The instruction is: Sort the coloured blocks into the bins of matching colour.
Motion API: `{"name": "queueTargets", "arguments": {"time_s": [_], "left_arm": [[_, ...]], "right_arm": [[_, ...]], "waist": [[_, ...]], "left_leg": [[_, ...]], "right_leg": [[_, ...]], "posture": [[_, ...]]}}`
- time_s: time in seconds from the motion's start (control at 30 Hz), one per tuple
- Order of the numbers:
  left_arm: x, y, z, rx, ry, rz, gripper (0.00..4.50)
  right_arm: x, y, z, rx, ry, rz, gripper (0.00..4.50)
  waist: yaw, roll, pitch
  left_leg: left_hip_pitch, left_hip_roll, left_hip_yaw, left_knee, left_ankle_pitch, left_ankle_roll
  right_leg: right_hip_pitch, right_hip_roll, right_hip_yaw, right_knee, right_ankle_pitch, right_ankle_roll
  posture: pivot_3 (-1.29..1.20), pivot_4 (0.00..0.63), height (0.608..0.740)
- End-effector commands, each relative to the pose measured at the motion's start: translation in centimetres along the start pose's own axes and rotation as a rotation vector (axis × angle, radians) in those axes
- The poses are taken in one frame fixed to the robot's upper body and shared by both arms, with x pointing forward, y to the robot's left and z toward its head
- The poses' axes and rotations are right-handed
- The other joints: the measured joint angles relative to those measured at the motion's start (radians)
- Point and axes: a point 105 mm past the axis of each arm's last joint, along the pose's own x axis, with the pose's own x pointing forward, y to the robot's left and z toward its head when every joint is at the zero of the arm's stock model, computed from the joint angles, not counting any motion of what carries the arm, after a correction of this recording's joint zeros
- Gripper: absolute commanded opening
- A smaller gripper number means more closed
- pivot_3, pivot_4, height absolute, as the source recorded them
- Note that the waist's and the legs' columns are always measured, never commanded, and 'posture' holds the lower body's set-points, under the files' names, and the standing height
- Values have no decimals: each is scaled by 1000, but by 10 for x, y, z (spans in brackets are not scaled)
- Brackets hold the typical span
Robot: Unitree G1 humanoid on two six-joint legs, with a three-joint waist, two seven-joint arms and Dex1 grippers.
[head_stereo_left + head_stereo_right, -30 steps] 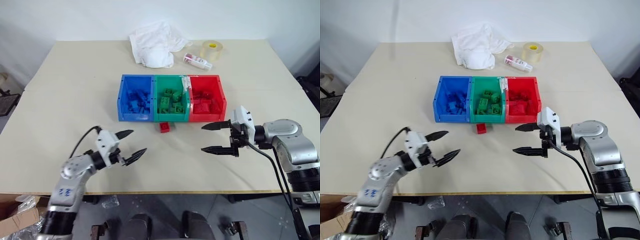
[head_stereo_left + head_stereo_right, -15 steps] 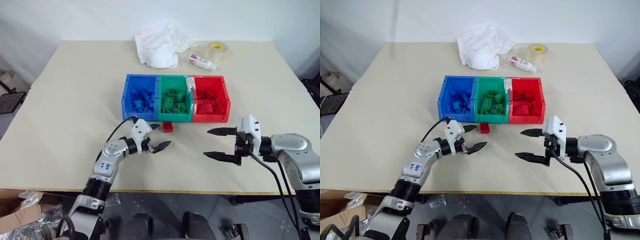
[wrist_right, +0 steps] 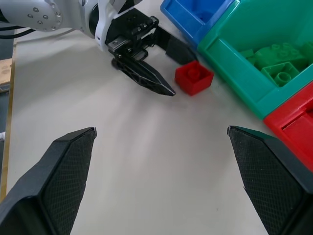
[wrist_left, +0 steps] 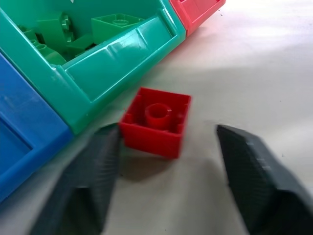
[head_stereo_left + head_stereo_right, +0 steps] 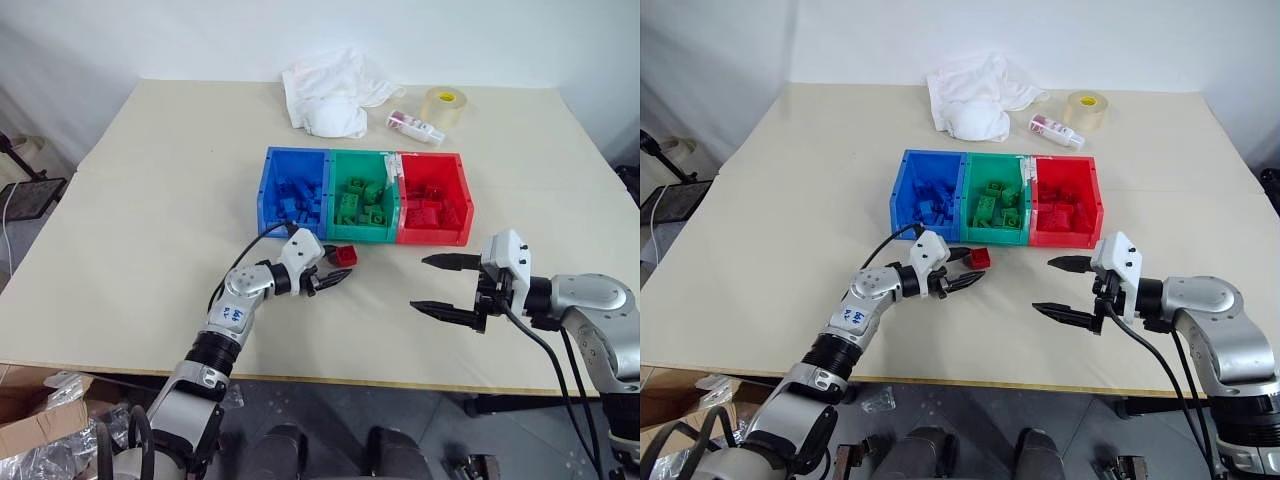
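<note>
We see the red block (image 4: 157,125) on the surface (image 5: 150,220) just before the green bin (image 5: 360,200). Our left claw (image 4: 166,161) straddles it, fingers apart, one touching it. Our right claw (image 5: 440,284) gapes, empty. No writing is legible.

The left arm is stretched forward over the table with its left gripper (image 5: 962,270) held about level, its jaws parted, while the right gripper (image 5: 1062,287) is held near the table's right side, jaws spread wide.
</note>
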Motion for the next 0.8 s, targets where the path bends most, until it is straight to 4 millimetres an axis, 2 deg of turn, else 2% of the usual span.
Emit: {"name": "queueTargets", "arguments": {"time_s": [0.03,0.07,0.1,0.2,0.37,0.57,0.8], "left_arm": [[3,-12,-13,-24,37,-44,1810],[3,-12,-11,-26,29,-44,1526],[2,-12,-9,-23,17,-41,1446],[3,-18,3,9,-30,-84,1446],[16,-27,47,54,-172,-88,1446],[45,-24,94,79,-272,-56,1446],[82,-3,133,107,-301,-9,1446]], "right_arm": [[-5,-1,9,-31,-18,-15,4500],[-5,-1,9,-31,-18,-17,4500],[-5,-2,9,-31,-18,-19,4500],[-7,-3,10,-28,-25,-35,4500],[-20,-5,13,-17,-44,-95,4500],[-39,-1,17,-5,-77,-190,4500],[-50,5,20,-5,-113,-306,4500]], "waist": [[0,0,0],[0,0,0],[0,0,0],[-2,0,0],[0,-1,1],[-2,-1,1],[-1,-3,2]], "left_leg": [[0,0,0,0,0,0],[0,0,0,0,0,0],[0,0,0,0,0,0],[0,0,0,0,0,0],[-4,0,-1,-1,0,0],[-5,-1,1,-1,0,0],[-5,-3,2,-2,0,0]], "right_leg": [[0,0,0,0,0,0],[0,0,0,0,0,0],[0,0,0,0,0,0],[-1,0,0,0,0,0],[-4,0,0,0,0,0],[-4,1,-1,-1,0,0],[-4,1,-1,-3,0,0]], "posture": [[0,150,740],[0,150,740],[0,150,740],[0,150,740],[0,150,740],[0,150,740],[0,150,740]]}}
